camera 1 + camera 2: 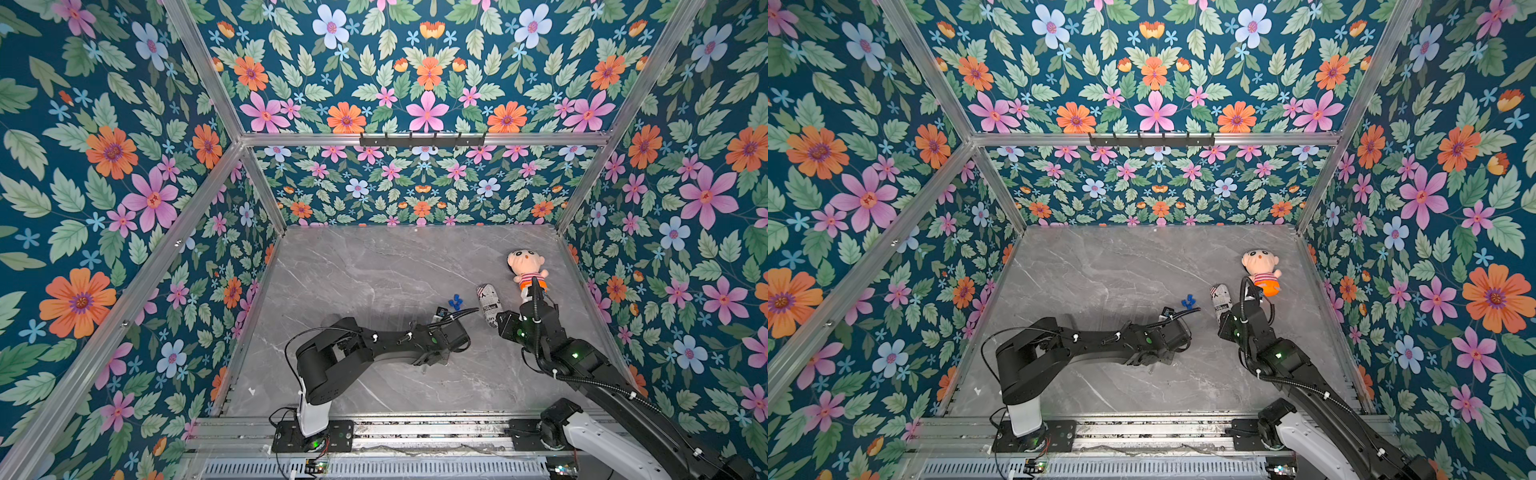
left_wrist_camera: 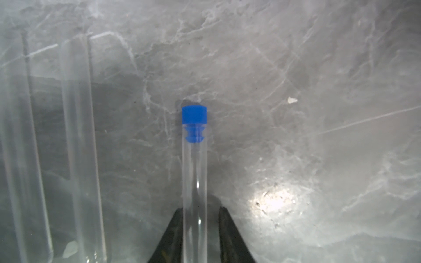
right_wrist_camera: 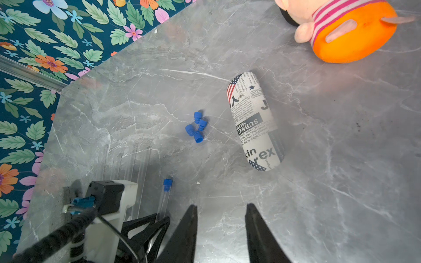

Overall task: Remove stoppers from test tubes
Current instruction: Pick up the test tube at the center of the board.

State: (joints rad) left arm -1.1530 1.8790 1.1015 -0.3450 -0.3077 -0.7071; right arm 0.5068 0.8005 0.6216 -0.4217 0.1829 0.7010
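A clear test tube [image 2: 194,173] with a blue stopper [image 2: 194,115] in its mouth runs out between the fingers of my left gripper [image 2: 200,208]. One finger touches the tube and a narrow gap shows at the other, so the gripper stands slightly open around it. The right wrist view shows the same tube [image 3: 163,202] and stopper [image 3: 168,182]. Several loose stoppers [image 3: 197,127] lie in a small pile, seen in both top views [image 1: 456,301] [image 1: 1188,300]. Uncapped tubes [image 2: 79,136] lie beside the left gripper. My right gripper [image 3: 221,205] hangs open and empty above the marble.
A white newsprint-patterned glasses case lies to the right of the pile, close by my right wrist [image 1: 513,328]. A plush doll [image 1: 525,270] in an orange and striped outfit lies behind it. Flowered walls close in the marble table [image 1: 374,266].
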